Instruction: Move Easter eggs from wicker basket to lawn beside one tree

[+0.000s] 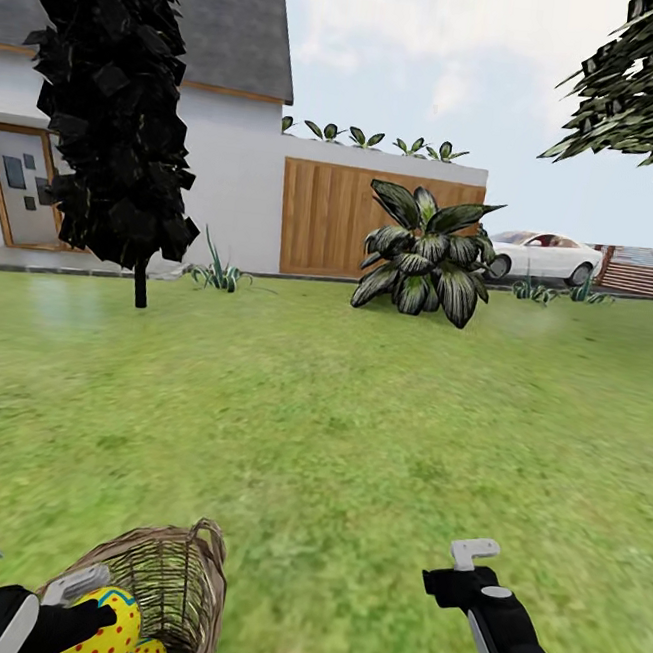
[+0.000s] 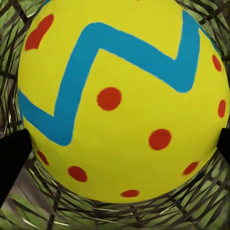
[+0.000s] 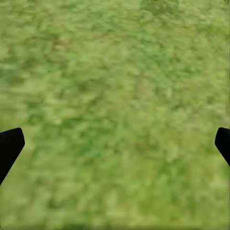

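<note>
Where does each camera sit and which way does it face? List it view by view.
Head: high on the robot, facing forward and down over the lawn to the house; both arms show, basket at lower left.
Left wrist: on the left arm, looking along the left pincer at an egg; dark fingertips at the edges.
Right wrist: looks down at grass past the right pincer.
Shared: head and left wrist both show egg and basket.

Left gripper low, right gripper (spread wide) forward
</note>
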### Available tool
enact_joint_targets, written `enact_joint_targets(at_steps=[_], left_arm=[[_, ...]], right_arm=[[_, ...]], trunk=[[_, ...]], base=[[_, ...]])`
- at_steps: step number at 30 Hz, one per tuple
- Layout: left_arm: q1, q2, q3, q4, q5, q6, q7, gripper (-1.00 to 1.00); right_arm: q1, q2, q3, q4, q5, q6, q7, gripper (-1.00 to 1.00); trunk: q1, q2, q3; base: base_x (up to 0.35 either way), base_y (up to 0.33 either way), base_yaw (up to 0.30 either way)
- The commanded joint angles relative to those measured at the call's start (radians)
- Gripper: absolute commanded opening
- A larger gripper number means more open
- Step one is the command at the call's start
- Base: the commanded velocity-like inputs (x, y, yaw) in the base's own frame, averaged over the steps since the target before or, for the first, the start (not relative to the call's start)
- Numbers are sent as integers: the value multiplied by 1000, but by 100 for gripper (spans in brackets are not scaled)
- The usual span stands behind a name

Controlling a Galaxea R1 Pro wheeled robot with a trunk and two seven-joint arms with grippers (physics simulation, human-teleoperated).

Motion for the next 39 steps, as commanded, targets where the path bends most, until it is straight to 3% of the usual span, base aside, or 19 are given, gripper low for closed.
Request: enact_joint_targets(at_steps=[1,18,27,39], left_arm=[[-1,0,2,-1,-3,5,-4,-100],[-1,-2,4,-1,-4,5,-4,-100],[-1,-3,4,-1,-4,5,-4,-100],[-1,-3,4,-1,-4,5,-4,-100]], right_arm=[[-1,-1,2,-1,5,6,0,100],[-1,-1,1,0,4,6,0,100],[-1,1,2,3,4,7,0,100],[-1,15,9,5,13,6,-2,100]], trunk=[[-4,7,2],[-69,126,55],[-104,189,84],[-150,273,121]], base=[[0,0,13],[0,0,38],[-263,-13,0],[-12,-3,94]])
